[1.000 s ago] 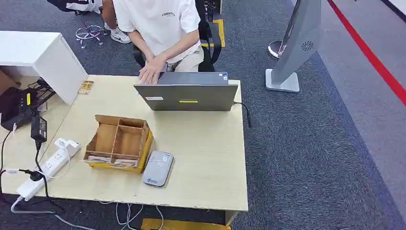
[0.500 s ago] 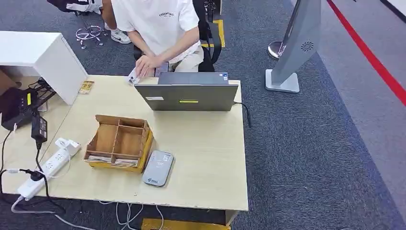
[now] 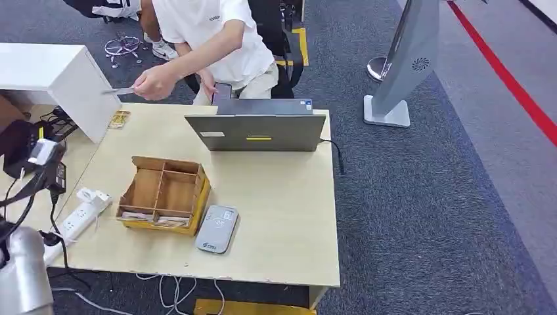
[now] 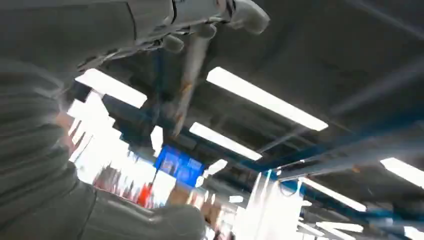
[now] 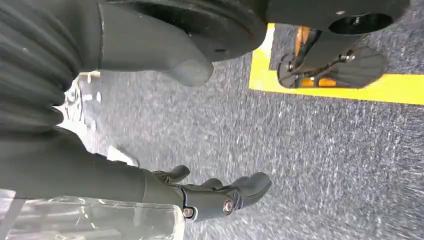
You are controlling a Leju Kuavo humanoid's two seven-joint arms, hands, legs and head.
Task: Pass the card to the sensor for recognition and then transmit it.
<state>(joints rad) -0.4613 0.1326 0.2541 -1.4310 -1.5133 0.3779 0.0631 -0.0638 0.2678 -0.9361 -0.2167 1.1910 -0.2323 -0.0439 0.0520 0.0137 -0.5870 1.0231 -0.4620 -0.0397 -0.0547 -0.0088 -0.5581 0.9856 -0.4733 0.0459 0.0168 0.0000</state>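
A person seated behind the table holds a thin pale card (image 3: 118, 90) out over the table's far left corner. The grey card sensor (image 3: 216, 229) lies near the table's front edge, beside a cardboard divider box (image 3: 164, 195). My left arm rises at the lower left, and my left hand (image 3: 41, 156) is low and well short of the card. In the blurred left wrist view its fingers (image 4: 200, 22) and thumb (image 4: 165, 220) are spread with nothing between them. My right hand (image 5: 200, 195) hangs over the carpet, fingers loosely apart and holding nothing.
A laptop (image 3: 256, 128) stands at the table's far side, in front of the person. A power strip (image 3: 75, 216) and cables lie at the left, by a white cabinet (image 3: 59, 75). A grey stand (image 3: 404, 65) is on the carpet at the right.
The person picked a card up by the laptop and stretched it out to the left. My left arm has risen into the head view at the lower left.
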